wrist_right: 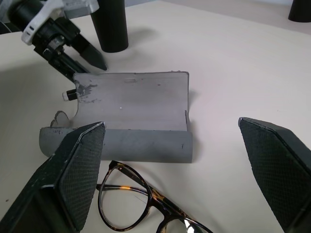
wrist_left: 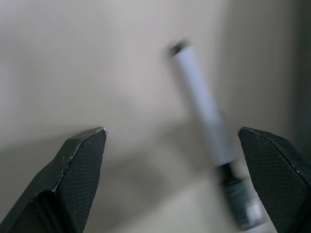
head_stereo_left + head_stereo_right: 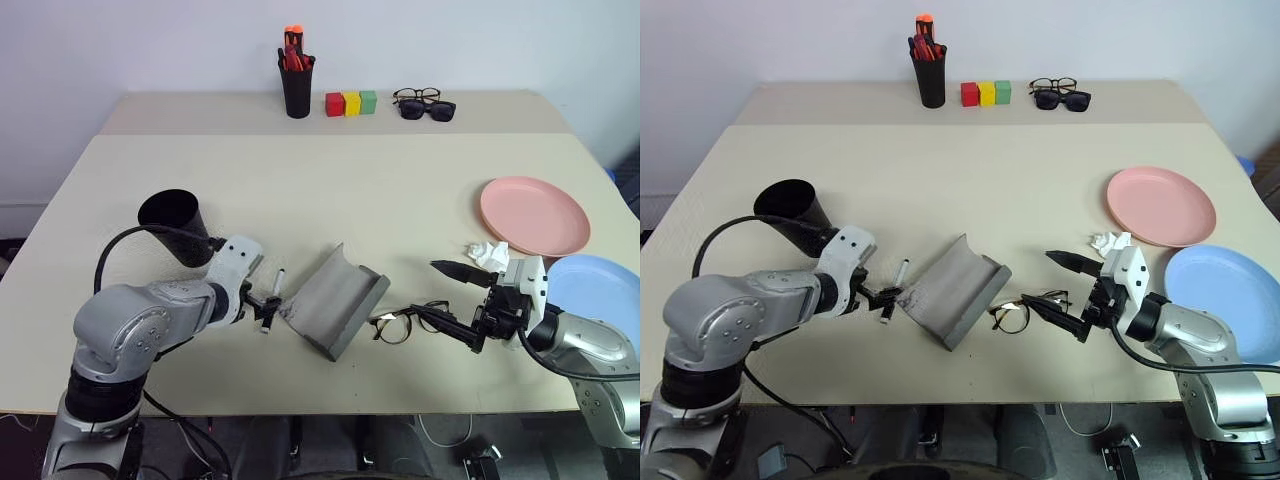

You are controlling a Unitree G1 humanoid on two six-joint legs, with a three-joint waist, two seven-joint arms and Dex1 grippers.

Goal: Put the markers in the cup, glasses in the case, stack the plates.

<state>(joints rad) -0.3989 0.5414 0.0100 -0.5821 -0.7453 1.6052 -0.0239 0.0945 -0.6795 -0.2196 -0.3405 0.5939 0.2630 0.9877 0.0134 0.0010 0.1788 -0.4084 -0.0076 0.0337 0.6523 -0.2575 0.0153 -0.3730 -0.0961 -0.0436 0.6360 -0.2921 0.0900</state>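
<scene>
My left hand [image 3: 268, 305] hangs released over the white marker [image 3: 276, 283], which lies on the counter [image 3: 330, 190] beside the open grey case [image 3: 335, 298], long axis running away from me. My right hand [image 3: 455, 300], also released, brackets the glasses [image 3: 405, 323].

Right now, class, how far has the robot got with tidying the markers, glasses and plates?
Nothing looks finished. In hand: the open left gripper hangs over the white marker beside the open case; the open right gripper sits by the glasses, which lie on the table. Left: markers into the cup, glasses into the case, and stacking the pink plate and blue plate, which lie side by side.
</scene>
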